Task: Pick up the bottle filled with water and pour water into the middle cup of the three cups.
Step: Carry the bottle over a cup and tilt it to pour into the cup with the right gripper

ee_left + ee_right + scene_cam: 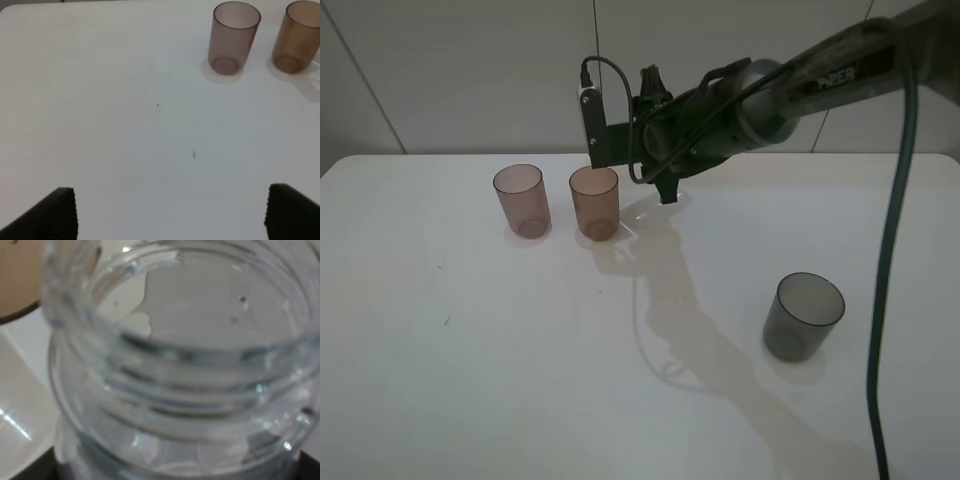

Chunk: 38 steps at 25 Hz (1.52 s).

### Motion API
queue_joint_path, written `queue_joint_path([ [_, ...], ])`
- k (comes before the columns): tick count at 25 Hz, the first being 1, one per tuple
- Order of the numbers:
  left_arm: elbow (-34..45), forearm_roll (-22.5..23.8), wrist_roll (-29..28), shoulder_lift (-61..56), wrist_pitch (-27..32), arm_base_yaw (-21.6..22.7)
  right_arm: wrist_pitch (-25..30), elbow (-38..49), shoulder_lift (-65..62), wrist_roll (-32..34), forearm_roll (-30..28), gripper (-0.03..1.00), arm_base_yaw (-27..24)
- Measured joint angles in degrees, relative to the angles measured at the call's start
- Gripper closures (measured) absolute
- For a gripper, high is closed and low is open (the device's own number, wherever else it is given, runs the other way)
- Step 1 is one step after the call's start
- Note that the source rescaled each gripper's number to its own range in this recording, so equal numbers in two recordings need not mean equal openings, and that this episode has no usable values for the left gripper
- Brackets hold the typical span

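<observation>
Two left fingers (60,212) stand wide apart above the near table (470,380). Right of centre sits the grey cup (804,315). Farther back, the pink cup (521,200) and amber middle cup (594,202) stand side by side. Just right of them, the right fingers (667,190) clamp the bottle (190,365).

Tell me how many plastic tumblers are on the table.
3: the pinkish-mauve tumbler at the far left, the amber-brown tumbler beside it, the smoky-grey tumbler apart at the near right. None appears hidden.

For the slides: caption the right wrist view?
Open threaded neck of the clear bottle fills frame; amber cup at the edge.
</observation>
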Motion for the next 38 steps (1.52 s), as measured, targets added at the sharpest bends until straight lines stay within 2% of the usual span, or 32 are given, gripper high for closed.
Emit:
queue_joint_path([
  [6,0.0,0.0,0.0,0.0,0.0,0.0,-0.65,-0.14,0.0,-4.59,0.0,0.97,0.0],
  [14,0.0,0.0,0.0,0.0,0.0,0.0,-1.35,-3.18,0.0,-6.8,0.0,0.97,0.0],
  [23,0.0,0.0,0.0,0.0,0.0,0.0,-2.01,-4.47,2.43,-16.61,0.0,0.97,0.0],
  [38,0.0,0.0,0.0,0.0,0.0,0.0,-1.75,-6.68,3.15,-20.72,0.0,0.97,0.0],
])
